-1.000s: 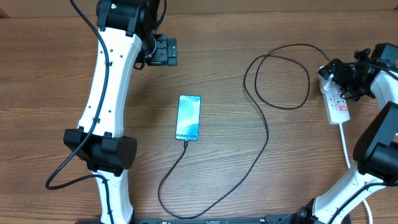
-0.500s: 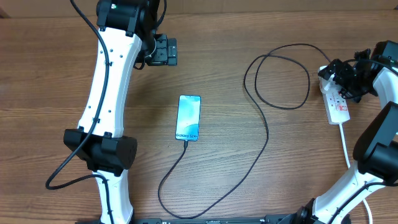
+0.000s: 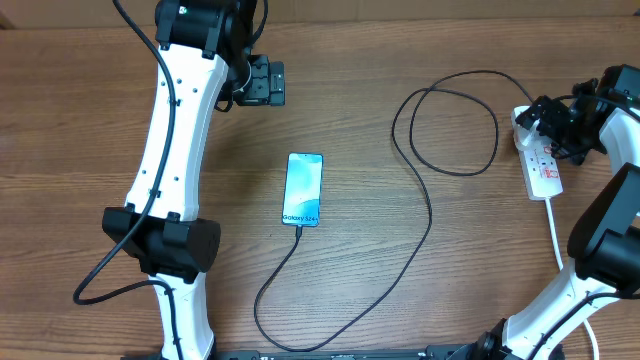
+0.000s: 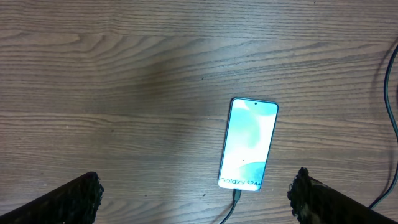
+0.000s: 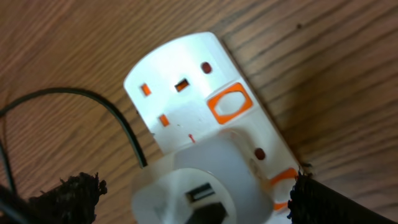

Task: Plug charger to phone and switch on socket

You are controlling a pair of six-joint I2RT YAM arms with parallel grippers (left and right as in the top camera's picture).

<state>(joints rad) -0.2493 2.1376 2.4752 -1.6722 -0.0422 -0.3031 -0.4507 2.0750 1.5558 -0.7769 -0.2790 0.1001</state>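
Phone [image 3: 304, 189]: lies flat on the worktop [image 3: 100, 150], screen up and lit blue-teal, with the "Galaxy S24" lettering at its near end.
Charger [image 3: 430, 215]: the small tip sits in the port at the phone's near end. From there the thin black cable runs toward the robot, curves round, climbs past the phone's right side, makes a wide loop level with the phone's far end and reaches the socket.
Socket [image 3: 543, 165]: a white strip with orange-red marks, on the worktop well to the right of the phone, its length roughly parallel to the phone's.
Cord [image 3: 553, 235]: white, leaves the socket's near end and runs toward the robot, far right of the phone.
Adapter [image 5: 199, 186]: white, seated in the socket's face; the black cable passes just beside it.
Switch [image 5: 229, 104]: an orange-rimmed rocker next to the free outlet holes; on or off cannot be told.
Left pincer [image 3: 262, 83]: spread wide and holding nothing, above the worktop beyond the phone's far end and a little to its left, well apart from it. Its camera looks down on the phone.
Right pincer [image 3: 548, 122]: spread wide, far right of the phone, over the socket's far end. Its dark fingertips [image 5: 78, 190] flank the adapter; whether they touch anything cannot be told.
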